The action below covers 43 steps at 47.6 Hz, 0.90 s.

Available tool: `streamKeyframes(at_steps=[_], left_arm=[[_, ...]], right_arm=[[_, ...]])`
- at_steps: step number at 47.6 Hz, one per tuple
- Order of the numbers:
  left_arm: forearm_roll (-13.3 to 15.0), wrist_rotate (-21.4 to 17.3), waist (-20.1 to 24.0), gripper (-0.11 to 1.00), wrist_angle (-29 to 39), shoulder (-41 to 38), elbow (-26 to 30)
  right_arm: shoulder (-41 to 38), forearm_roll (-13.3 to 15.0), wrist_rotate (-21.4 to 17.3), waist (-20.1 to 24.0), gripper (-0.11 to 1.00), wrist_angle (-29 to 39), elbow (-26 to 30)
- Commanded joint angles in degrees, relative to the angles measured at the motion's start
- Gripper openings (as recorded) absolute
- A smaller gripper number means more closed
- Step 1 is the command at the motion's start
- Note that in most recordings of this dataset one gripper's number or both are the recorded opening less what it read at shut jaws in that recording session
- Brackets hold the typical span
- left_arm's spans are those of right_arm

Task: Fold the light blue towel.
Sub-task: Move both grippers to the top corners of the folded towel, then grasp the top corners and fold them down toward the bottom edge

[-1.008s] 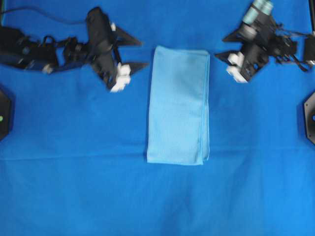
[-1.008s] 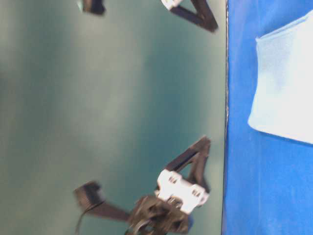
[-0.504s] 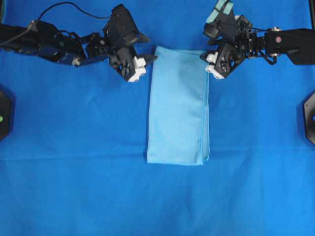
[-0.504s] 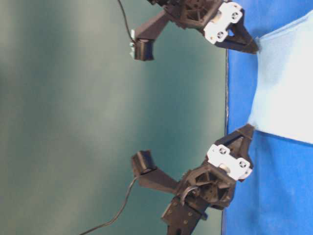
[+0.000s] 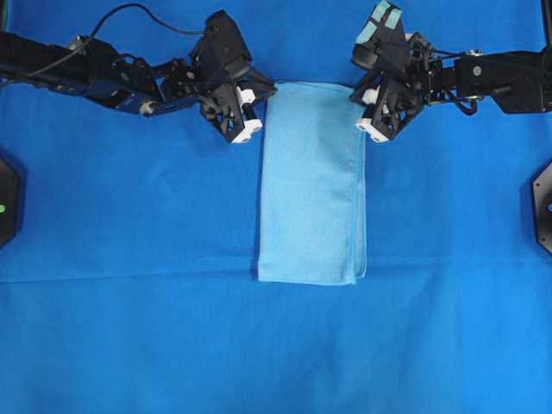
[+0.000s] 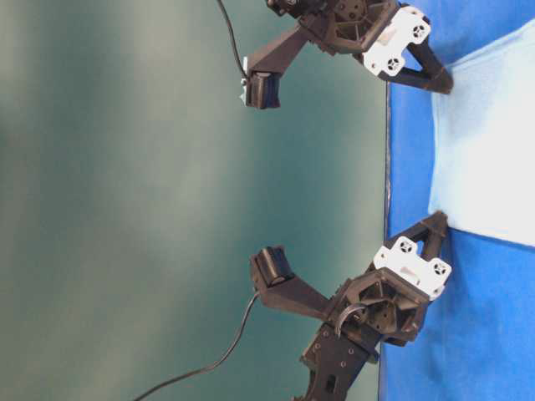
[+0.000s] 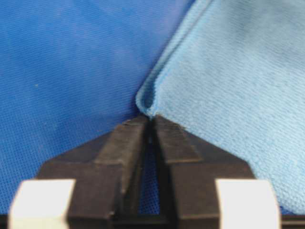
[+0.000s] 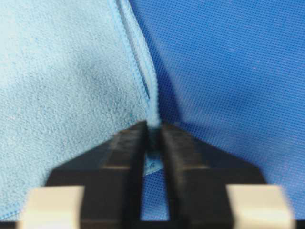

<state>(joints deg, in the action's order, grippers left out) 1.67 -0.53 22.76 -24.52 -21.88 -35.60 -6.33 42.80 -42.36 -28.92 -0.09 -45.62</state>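
Towel: the light blue towel (image 5: pixel 311 183) lies folded into a long strip on the blue table cover (image 5: pixel 138 328), one short end between the two claws, the rest stretching away from both towards the near side of the overhead view.
Left claw: the left gripper (image 5: pixel 266 90) is pinched tight at the towel's far left corner; the wrist view has the fingertips (image 7: pixel 129 131) pressed together with the rounded corner (image 7: pixel 147 102) right at their ends. Whether any cloth is truly caught between them I cannot tell from that view, as the corner seems to sit just ahead of the tips.
Right claw: the right gripper (image 5: pixel 357 91) is narrowed on the far right corner; in its wrist view the stitched hem (image 8: pixel 151 98) runs straight down into the slit between the fingertips (image 8: pixel 131 136), so it holds the towel's edge.
Side view: both claws (image 6: pixel 440 224) (image 6: pixel 441 82) slope down to the table cover at the towel's two corners, the towel (image 6: pixel 489 142) lying between them.
Beyond each claw: a black fixture (image 5: pixel 542 205) sits at the table's right edge, well apart from the right claw.
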Motion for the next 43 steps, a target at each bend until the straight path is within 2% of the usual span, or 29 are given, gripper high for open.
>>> streamKeyframes(at_steps=[1,2,19,33,43], left_arm=[[0.0,-0.18,-0.62,0.02,0.18,0.79,0.62],[0.0,-0.18,-0.7,0.02,0.18,0.79,0.62],[0.0,-0.79,-1.32,0.02,0.53,2.55,0.7],[-0.09,-5.89,-0.79,0.02,4.31,9.32,0.62],[-0.09,-7.56,-0.62,0.02,5.45,10.99,0.88]], right_arm=[[0.7,0.0,0.09,-0.09,0.07,0.0,0.18],[0.7,0.0,0.09,0.0,0.04,0.0,0.18],[1.76,-0.09,-0.35,0.0,0.04,0.79,-0.35],[8.44,-0.09,-0.44,0.0,0.04,7.47,-0.35],[10.46,-0.09,-0.44,0.0,0.04,8.0,-0.62]])
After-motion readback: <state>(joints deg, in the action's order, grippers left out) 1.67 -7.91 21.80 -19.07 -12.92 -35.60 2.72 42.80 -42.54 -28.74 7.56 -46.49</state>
